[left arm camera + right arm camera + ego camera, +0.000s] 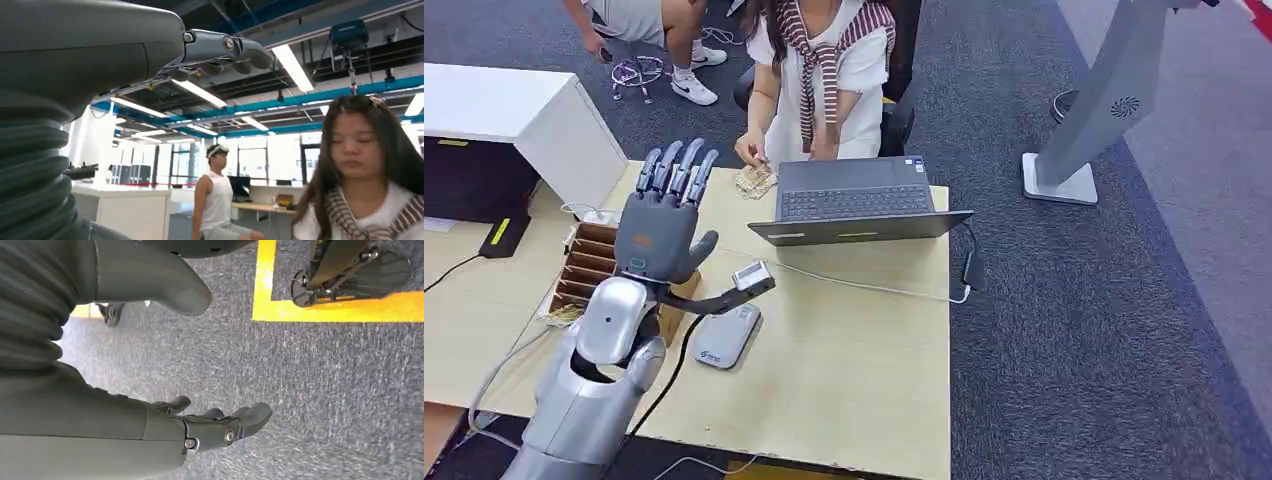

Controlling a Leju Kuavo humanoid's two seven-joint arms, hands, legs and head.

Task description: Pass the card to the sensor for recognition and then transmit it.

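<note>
Head view | wooden box (589, 262): slotted, beside raised left robot hand (662, 215)

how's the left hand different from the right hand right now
The left hand is raised above the desk, over the wooden box; the right hand hangs low over the grey carpet. The left hand's fingers are straight and slightly apart; the right hand's fingers look slightly curled. Both hold nothing.
</note>
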